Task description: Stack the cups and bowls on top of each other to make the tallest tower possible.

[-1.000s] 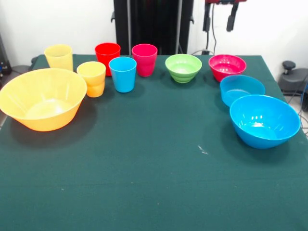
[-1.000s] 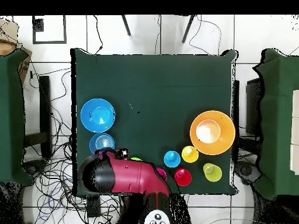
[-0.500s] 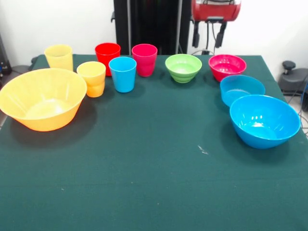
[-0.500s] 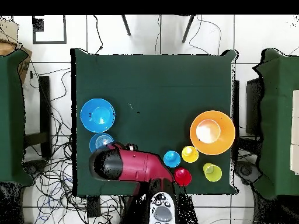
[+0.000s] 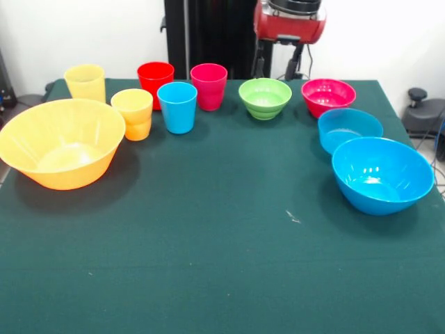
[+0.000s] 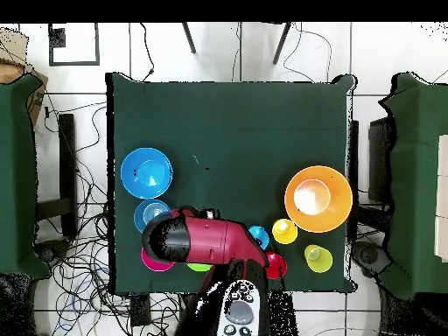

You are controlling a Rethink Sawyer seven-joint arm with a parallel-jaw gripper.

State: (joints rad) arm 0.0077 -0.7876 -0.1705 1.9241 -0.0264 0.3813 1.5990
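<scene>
The glossy plastic bowls and small plastic cups all stood apart on the green table [image 5: 222, 264], none stacked; the large orange bowl [image 5: 61, 142] sat at one end, the large blue bowl [image 5: 382, 175] at the other; the gripper [image 5: 278, 64], fingers spread, hung above the small green bowl [image 5: 265, 98].

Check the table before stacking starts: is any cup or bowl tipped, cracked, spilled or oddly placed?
Nothing stands out. The cups and bowls all stand upright and separate on the table, none stacked yet. The gripper hangs above the green bowl, touching nothing.
</scene>
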